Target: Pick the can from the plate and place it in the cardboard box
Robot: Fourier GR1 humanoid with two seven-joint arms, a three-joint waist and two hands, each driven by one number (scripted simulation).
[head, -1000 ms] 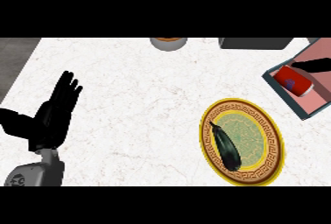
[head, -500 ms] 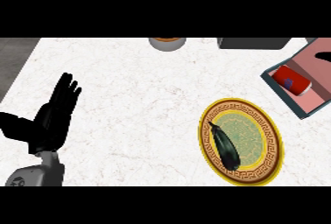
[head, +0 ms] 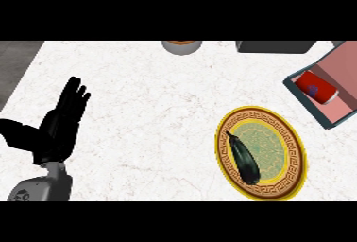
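Observation:
A red can (head: 316,87) lies on its side inside the pink-floored cardboard box (head: 338,106) at the right edge. The yellow patterned plate (head: 279,142) sits lower right on the counter and holds only a dark eggplant (head: 244,157). My left hand (head: 59,125) shows at the left, open, fingers straight and pointing up, holding nothing. No part of my right hand shows anywhere in the head view.
A round bowl (head: 182,45) stands at the counter's far edge, top centre. A dark grey object (head: 275,46) sits at the top right, beside the box. The counter's left edge borders a grey floor strip (head: 14,66).
A black arm that reached over the box a second ago has withdrawn out of view, leaving the red can lying in the box. My left hand has stayed in place.

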